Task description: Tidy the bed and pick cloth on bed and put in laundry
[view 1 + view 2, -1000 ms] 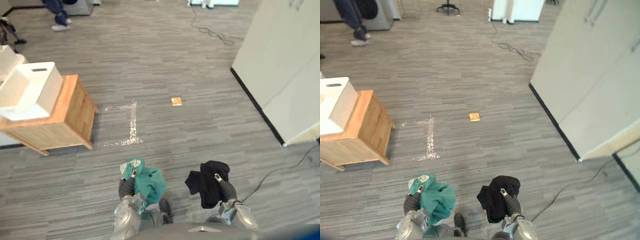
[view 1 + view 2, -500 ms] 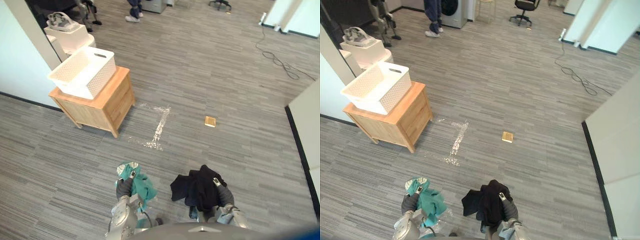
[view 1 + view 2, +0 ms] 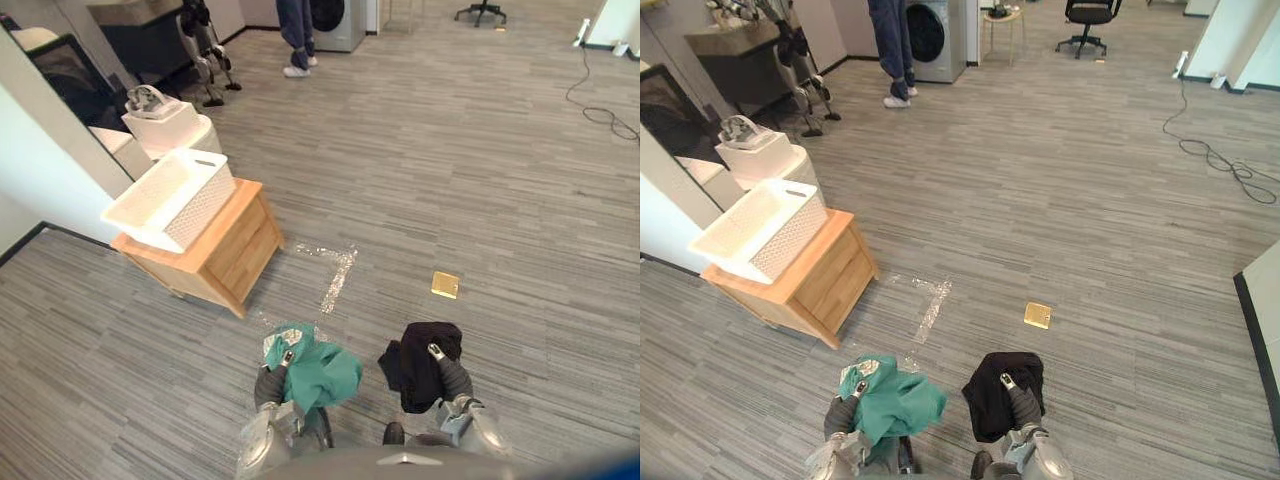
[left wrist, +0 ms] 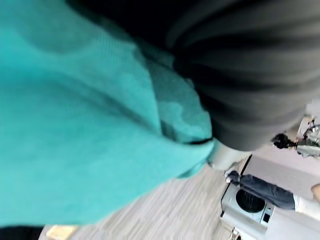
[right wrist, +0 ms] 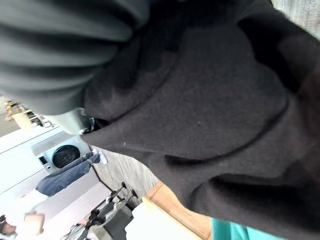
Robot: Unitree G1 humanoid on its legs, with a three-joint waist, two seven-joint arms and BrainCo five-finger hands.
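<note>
Carry teal cloth on left hand and black cloth on right hand, finger closure not discernible under fabric, level toward white laundry basket.

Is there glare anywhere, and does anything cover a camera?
Left eye view: even light on the grey floor, no glare, only a pale tape mark. Left wrist view: the teal cloth hangs close before the camera. Right wrist view: the black cloth does likewise.
</note>
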